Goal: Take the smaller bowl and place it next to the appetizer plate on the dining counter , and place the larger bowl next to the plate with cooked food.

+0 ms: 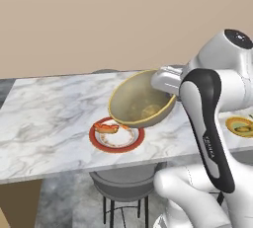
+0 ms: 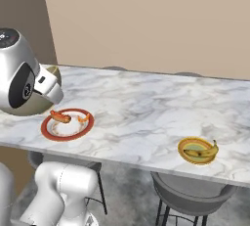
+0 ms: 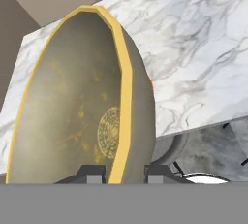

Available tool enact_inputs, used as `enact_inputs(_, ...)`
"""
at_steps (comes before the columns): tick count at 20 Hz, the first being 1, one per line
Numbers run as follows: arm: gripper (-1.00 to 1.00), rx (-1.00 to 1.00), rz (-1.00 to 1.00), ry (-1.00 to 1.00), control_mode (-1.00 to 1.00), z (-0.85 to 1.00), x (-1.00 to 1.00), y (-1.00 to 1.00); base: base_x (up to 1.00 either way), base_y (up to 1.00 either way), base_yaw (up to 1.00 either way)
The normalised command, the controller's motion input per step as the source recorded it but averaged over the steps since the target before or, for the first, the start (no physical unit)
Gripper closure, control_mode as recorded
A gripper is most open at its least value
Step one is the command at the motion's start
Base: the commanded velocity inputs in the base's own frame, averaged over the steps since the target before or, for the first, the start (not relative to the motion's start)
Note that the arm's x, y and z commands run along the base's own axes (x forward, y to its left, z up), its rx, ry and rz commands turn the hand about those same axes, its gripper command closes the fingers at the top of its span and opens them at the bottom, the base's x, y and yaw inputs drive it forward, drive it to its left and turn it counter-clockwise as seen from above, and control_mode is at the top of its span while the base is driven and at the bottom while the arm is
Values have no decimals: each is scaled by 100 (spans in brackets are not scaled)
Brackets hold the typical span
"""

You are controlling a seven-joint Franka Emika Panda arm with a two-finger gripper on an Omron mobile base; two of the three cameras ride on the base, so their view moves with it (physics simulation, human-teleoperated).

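The marble counter (image 1: 49, 118) carries 2 plates; the big tan bowl (image 1: 141, 101) hangs tilted in the air above the red-rimmed plate (image 1: 116, 136). The gripper (image 3: 125, 173) pinches the bowl's yellow rim between its 2 fingers. Held by an edge and tipped, the bowl could slip or come down on the food. The small yellow plate (image 2: 197, 150) sits well apart. The arm hides much of the bowl in the right base view.

The pincer (image 3: 125, 173) grips the larger bowl's (image 3: 72, 111) yellow rim over the dining counter (image 3: 193, 63).
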Motion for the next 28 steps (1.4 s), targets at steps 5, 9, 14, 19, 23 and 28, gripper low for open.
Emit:
enact_inputs(5,100,0,0,0,100,0,0,0,4,3,0)
enact_inputs(9,100,0,0,0,100,0,0,0,0,4,-6)
enact_inputs(14,100,-1,-23,-1,-100,-22,9,-56,0,0,0)
enact_inputs(19,100,0,-26,-9,-100,-39,27,-73,0,0,0)
enact_inputs(23,100,0,-17,-12,-100,-32,48,-52,0,0,0)
enact_inputs(28,100,6,-3,-21,-100,-26,26,-37,0,0,0)
